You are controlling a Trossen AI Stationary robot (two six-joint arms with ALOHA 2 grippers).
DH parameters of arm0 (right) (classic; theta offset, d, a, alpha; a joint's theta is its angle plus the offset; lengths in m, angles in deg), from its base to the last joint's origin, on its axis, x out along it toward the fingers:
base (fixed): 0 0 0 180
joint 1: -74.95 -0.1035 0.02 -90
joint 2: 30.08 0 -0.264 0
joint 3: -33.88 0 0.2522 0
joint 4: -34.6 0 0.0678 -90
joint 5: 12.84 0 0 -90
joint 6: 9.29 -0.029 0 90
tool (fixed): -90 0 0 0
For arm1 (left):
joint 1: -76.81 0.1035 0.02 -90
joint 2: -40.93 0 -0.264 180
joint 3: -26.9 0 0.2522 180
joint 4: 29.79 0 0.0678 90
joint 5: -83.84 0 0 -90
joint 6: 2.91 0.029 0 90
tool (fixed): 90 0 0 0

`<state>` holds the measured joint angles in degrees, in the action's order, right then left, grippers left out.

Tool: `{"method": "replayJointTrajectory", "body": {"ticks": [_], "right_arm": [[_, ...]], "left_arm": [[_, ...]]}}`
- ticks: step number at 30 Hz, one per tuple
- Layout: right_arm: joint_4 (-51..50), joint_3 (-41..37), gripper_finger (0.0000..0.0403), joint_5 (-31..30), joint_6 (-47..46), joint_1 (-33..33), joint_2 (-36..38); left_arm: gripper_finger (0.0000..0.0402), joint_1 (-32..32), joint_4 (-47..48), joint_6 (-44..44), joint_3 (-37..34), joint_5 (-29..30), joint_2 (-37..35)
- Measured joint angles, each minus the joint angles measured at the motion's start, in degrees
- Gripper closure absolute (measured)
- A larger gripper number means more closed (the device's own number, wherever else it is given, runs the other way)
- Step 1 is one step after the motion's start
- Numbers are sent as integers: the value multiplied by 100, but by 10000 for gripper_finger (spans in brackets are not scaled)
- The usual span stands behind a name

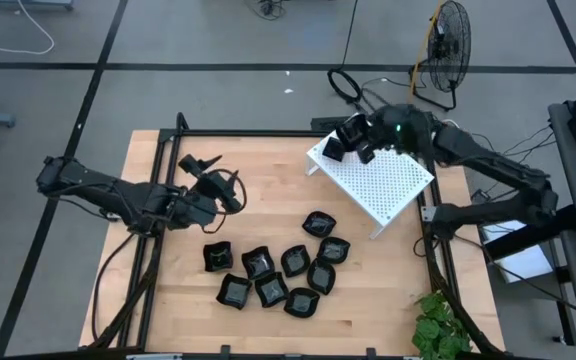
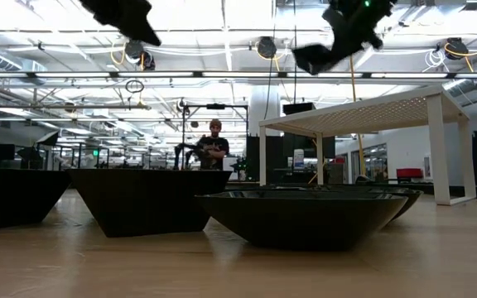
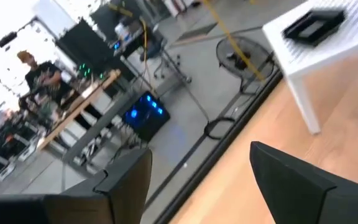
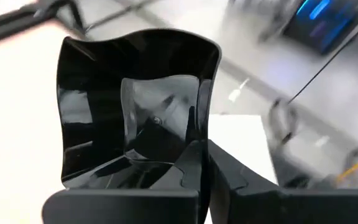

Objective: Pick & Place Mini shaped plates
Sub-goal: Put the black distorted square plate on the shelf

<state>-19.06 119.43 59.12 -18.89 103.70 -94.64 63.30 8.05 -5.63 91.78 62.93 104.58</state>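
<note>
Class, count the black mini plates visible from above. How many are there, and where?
10. Nine plates lie clustered on the table, in front of the white rack; one held plate hangs in the right pincer over the rack's corner. Others may be hidden.

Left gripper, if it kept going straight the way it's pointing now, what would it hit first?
Nothing nearby, it seems. The open left gripper faces bare table, its far edge, then floor. The white rack carrying a black plate sits off to one side of that line, though depth is hard to judge.
</note>
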Motion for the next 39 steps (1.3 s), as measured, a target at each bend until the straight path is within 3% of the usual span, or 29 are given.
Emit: {"method": "replayJointTrajectory", "body": {"ticks": [3,9,19,27,39], "right_arm": [[-322,0,403,813,-1,738,-126],[-642,-4,403,1239,167,1531,-440],[-1137,-61,403,1235,213,1732,-564],[-1144,-378,400,1235,143,1732,-566],[-929,-442,278,1338,173,1730,-384]], "left_arm": [[135,98,634,-665,0,-3,-3],[134,236,1626,-1722,4,-39,-78],[149,237,1941,-2090,0,-399,-82],[134,237,1923,-2184,0,-473,-80],[133,237,1919,-2190,0,-762,-80]]}}
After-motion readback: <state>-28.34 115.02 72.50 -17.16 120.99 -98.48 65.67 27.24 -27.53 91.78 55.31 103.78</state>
